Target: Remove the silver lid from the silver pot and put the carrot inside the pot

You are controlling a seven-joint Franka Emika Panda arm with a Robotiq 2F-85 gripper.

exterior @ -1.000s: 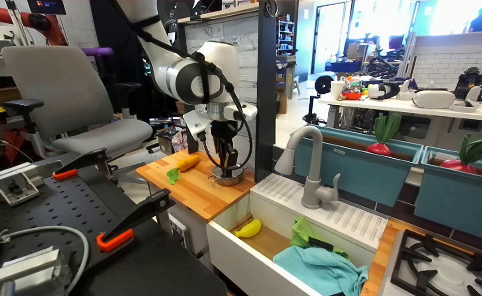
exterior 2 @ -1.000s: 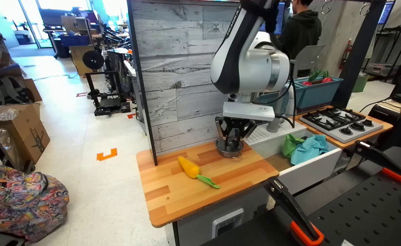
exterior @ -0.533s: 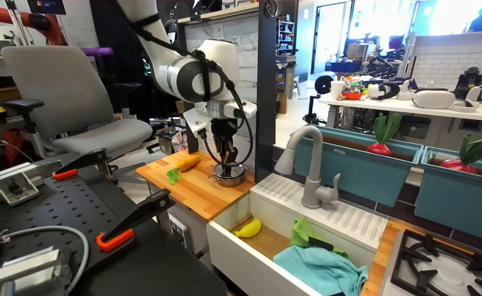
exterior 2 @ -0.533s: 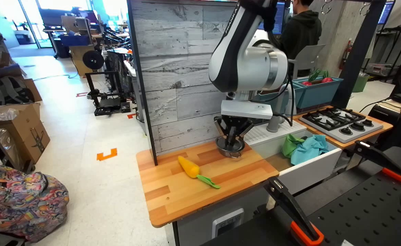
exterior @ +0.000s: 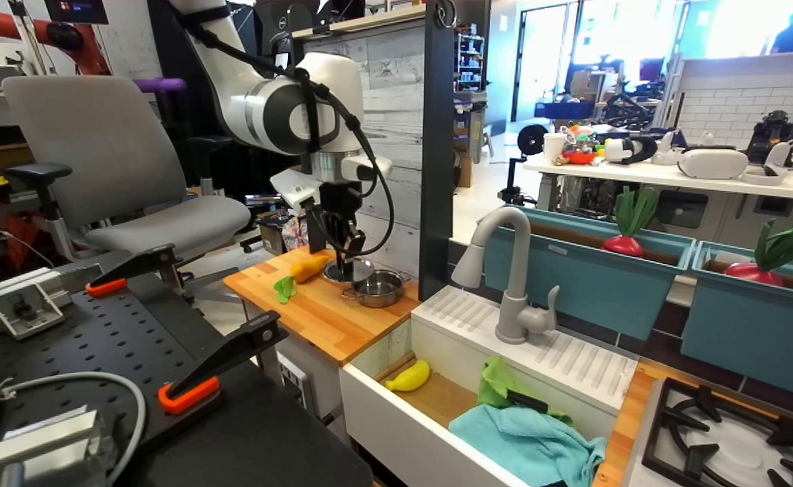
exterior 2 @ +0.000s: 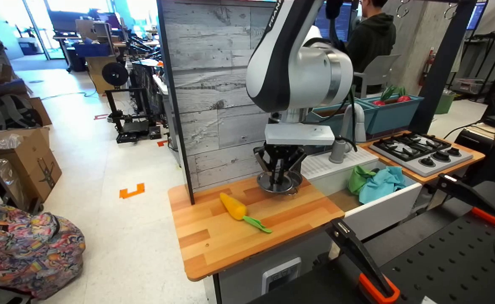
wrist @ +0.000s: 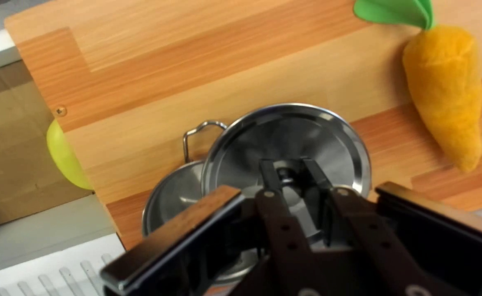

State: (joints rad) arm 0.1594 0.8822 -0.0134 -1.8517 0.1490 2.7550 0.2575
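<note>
Silver lid (wrist: 284, 135) hangs by its knob, pinched between the fingertips of the gripper (wrist: 289, 168). Just beside it, the silver pot (exterior: 378, 299) stands uncovered on the wooden counter (exterior 2: 226, 245), where the carrot (exterior 2: 235, 207) also lies. The sink (exterior: 382, 416) holds a yellow curved piece (exterior: 410, 376), green cloth (exterior: 495, 380) and blue towel (exterior: 524, 436). Half a second ago the lid was above the pot; now it has shifted toward the carrot.

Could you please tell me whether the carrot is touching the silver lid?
Apart: the wrist view shows a strip of bare wooden countertop between the carrot and the silver lid, and neither one's edge reaches across it.
</note>
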